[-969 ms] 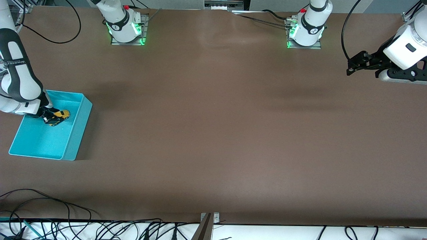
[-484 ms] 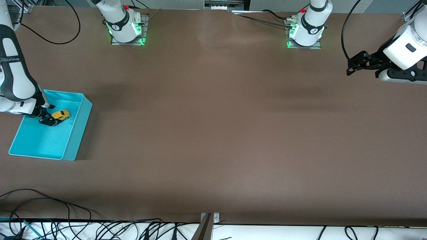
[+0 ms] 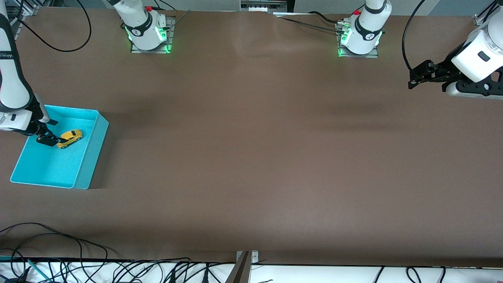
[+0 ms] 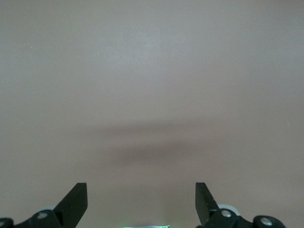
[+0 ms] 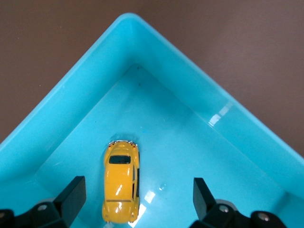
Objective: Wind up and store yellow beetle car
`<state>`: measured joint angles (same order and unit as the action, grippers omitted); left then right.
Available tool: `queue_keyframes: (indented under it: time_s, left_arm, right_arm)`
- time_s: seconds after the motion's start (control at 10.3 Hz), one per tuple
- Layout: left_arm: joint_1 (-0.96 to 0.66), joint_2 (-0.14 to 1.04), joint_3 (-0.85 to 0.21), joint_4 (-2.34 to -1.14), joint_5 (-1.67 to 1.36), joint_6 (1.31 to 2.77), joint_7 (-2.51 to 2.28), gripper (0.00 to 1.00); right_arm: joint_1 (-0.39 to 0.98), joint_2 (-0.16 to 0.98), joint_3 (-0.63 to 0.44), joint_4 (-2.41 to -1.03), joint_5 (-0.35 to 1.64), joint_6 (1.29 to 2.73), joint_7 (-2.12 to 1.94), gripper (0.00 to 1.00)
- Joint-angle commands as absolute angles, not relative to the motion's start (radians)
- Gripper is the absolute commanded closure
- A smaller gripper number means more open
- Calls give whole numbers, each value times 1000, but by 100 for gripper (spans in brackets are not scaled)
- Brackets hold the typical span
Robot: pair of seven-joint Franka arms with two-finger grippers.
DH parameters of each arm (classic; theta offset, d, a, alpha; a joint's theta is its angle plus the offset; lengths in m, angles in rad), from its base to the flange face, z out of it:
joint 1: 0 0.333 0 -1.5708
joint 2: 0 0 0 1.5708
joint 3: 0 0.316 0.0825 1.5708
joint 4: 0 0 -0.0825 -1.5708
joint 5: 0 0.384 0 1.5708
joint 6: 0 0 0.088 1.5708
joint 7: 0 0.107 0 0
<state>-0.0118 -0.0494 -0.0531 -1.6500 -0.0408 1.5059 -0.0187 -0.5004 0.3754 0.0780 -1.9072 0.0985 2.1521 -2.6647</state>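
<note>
The yellow beetle car [image 3: 70,138] stands on its wheels on the floor of the teal bin [image 3: 93,146], in the bin's half farther from the front camera. My right gripper [image 3: 51,132] hangs open just above it, touching nothing. In the right wrist view the car [image 5: 121,181] lies free below the spread fingers, closer to one finger, near a corner of the bin [image 5: 85,90]. My left gripper [image 3: 411,78] waits open in the air over the left arm's end of the table. The left wrist view shows it [image 4: 141,190] holding nothing, with bare table below.
The bin sits at the right arm's end of the table [image 3: 251,157]. Both arm bases [image 3: 148,31] [image 3: 359,35] stand along the table's edge farthest from the front camera. Cables [image 3: 118,271] lie past its nearest edge.
My right gripper opened and let go of the car, then drew back and up toward the right arm's end of the bin. The car stayed on the bin floor. The left arm held still.
</note>
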Motion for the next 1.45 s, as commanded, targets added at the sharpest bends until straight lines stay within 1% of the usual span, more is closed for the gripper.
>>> queue_keyframes:
  time_s: [0.0, 0.39, 0.78, 0.97, 1.16, 1.36]
  left_arm:
    - [-20, -35, -46, -1617, -48, 1480, -32, 0]
    - [-20, -35, -46, -1617, -48, 1479, -32, 0]
    - [-20, -37, -46, -1617, -48, 1479, -32, 0]
    - [-20, -37, -46, -1617, -48, 1479, -32, 0]
    - [-20, -37, -46, -1617, -48, 1479, -32, 0]
    - [-20, -37, -46, -1617, -48, 1479, -32, 0]
  right_arm:
    - [-471, 286, 83, -1921, 110, 2088, -2565, 0]
    - [-390, 161, 81, -1921, 112, 2002, -2189, 0]
    - [-289, 63, 78, -1908, 109, 1991, -1680, 0]
    - [-224, -3, 83, -1908, 54, 1987, -1417, 0]
    - [-199, -43, 138, -1904, -6, 1933, -1105, 0]
    - [-145, -51, 149, -1869, -11, 1884, -740, 0]
